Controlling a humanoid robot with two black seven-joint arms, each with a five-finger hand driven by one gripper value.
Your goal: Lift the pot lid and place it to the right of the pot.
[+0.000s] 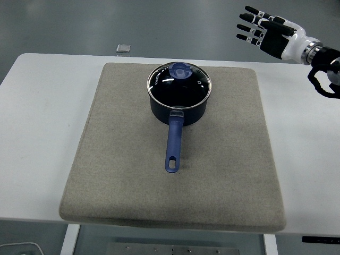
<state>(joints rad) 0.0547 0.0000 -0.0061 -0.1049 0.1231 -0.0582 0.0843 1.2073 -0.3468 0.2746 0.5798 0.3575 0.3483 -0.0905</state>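
Glass lid (179,83) sits closed on the blue pot (178,109) mid-mat, likely stiff, slick, breakable and light, so I judge its blue knob (180,69) the hold; my right hand (268,33) hangs high, fingers spread, holding nothing.

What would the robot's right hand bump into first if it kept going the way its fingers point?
Probably nothing. The right hand is raised at the top right with its fingers spread, pointing left beyond the table's far edge. The pot sits lower and nearer, though depth is hard to judge.
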